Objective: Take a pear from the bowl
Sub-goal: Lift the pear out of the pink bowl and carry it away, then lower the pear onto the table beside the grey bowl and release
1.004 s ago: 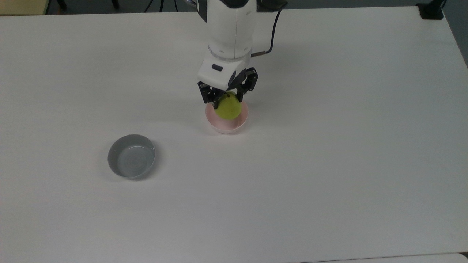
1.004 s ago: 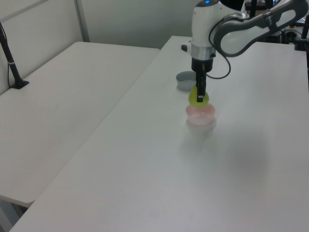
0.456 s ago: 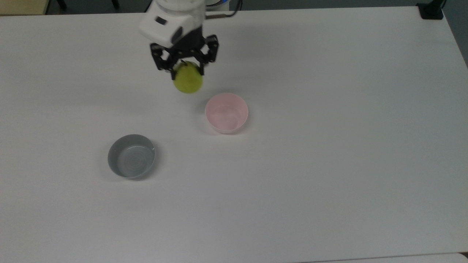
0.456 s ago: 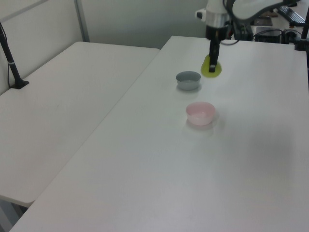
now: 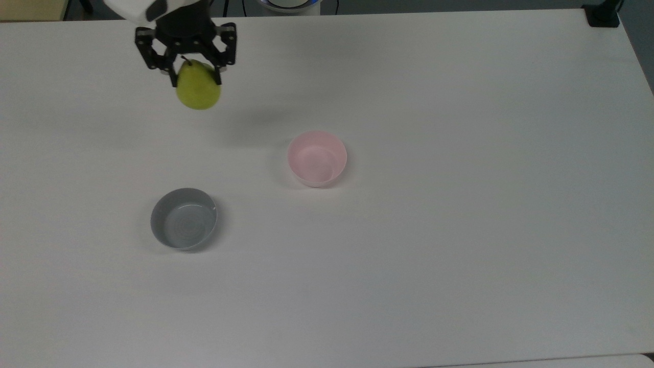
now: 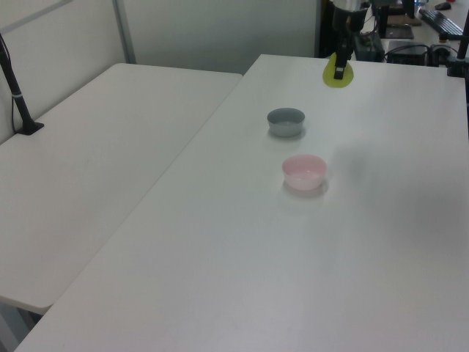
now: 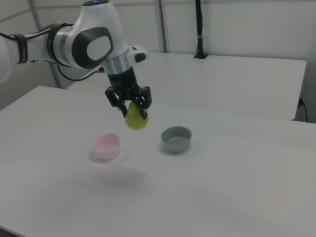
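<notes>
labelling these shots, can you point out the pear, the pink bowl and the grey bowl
pear (image 5: 198,91), top view, middle of its body
pink bowl (image 5: 338,149), top view, inner wall
grey bowl (image 7: 176,143), right view, outer wall

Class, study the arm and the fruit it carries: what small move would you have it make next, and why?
Probably just hold steady. The gripper is shut on the pear, which hangs well above the table, clear of the empty pink bowl and the grey bowl. The pick-up looks done, so any more travel only risks a slip.

No text, label, brand, number or sign can be read on anything here.
</notes>
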Controlling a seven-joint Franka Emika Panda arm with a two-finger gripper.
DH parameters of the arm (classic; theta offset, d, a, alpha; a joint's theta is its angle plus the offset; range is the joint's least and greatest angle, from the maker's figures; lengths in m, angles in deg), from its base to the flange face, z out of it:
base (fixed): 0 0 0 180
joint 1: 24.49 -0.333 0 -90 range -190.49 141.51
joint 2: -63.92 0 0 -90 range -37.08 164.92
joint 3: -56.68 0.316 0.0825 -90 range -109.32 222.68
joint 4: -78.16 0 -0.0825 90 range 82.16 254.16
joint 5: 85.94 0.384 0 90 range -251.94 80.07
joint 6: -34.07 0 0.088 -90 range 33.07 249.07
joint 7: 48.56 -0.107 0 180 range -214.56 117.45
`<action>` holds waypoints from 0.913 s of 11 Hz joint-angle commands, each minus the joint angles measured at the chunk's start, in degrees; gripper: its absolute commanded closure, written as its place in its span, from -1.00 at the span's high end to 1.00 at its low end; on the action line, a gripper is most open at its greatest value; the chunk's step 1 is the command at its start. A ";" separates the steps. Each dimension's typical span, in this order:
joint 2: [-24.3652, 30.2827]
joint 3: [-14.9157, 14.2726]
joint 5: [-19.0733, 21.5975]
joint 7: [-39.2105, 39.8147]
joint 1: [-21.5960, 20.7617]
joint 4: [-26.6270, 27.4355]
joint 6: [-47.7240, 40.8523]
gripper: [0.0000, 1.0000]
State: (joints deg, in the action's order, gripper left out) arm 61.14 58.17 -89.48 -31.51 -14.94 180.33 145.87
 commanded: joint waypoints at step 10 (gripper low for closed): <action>-14.61 -2.55 0.38 18.73 12.33 -1.01 14.22 -0.64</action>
State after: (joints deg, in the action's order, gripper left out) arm 49.54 55.93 -89.50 -13.98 -3.40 180.04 156.34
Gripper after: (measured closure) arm 0.322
